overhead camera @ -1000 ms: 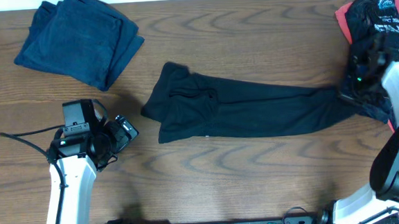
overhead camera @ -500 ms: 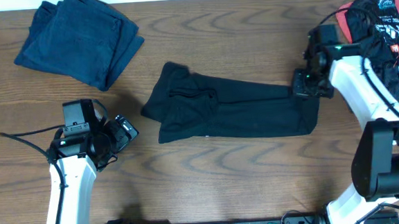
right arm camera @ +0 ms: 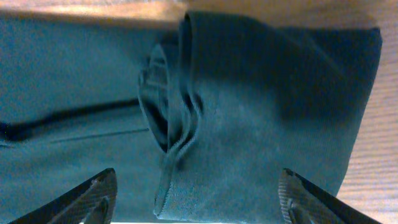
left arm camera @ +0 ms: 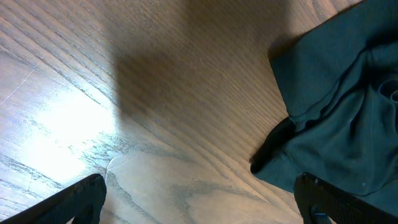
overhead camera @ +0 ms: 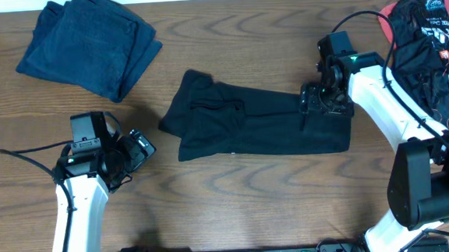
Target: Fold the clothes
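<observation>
Right pincer (right arm camera: 198, 200): wide open, empty, directly over plain black soft-cloth shirt (overhead camera: 240, 126)
Shape: long creased band, end doubled over

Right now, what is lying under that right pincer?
The folded-over end of the black shirt lies under the open right pincer, with its layers doubled on each other. The wooden table shows around the shirt. Anything beneath the cloth is covered.

I count one brown wooden table (overhead camera: 253, 210) and three lots of clothing on it: one folded dark blue garment (overhead camera: 86, 41) far left, one plain black shirt (overhead camera: 240, 125) in the middle, and one black heap with pink-red trim and white lettering (overhead camera: 429, 27) far right. I cannot separate the pieces in that heap. I have two grippers, the left gripper (left arm camera: 199, 202) and the right gripper (right arm camera: 198, 196).
</observation>
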Motion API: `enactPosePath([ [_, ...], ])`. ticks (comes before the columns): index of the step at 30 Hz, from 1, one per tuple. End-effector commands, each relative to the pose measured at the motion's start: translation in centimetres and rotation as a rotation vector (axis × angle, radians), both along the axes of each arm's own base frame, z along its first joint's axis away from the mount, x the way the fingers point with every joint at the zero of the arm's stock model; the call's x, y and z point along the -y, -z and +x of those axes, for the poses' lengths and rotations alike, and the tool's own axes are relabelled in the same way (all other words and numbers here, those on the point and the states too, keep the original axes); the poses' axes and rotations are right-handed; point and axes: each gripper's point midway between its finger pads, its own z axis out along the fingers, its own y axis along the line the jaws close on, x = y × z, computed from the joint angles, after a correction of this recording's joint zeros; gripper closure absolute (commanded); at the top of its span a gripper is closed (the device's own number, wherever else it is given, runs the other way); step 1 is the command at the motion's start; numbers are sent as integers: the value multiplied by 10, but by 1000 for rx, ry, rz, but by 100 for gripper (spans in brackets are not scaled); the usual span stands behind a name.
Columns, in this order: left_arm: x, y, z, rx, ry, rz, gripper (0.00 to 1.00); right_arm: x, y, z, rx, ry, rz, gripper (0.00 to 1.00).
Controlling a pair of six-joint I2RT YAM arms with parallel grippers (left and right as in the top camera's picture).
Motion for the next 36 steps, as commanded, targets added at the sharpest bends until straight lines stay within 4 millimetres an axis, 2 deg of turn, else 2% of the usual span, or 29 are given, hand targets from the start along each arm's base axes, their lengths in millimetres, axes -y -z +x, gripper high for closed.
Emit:
enactPosePath([
  [1,-3,4,-2,-11,5,15,2,6,-8,0,3,34,6,19],
  [5,-3,3,-1,-6,5,16,2,29,-25,-1,19,98,10,20],
  [7,-3,3,-1,-5,5,16,2,40,-31,-2,27,130,27,24],
  [9,-3,3,-1,-6,5,16,2,43,-33,-2,27,114,62,32],
  [12,-3,3,0,-1,5,16,2,37,-26,-4,4,77,127,50],
  [17,-4,2,2,7,5,18,2,12,-8,-5,-25,23,221,73],
  [23,-4,2,2,7,5,18,2,-34,8,-1,-9,-48,412,76],
  [31,-4,2,2,7,5,18,2,-37,48,-19,-95,-20,428,80],
  [36,-4,2,2,7,5,18,2,-29,55,-37,-184,60,393,71],
])
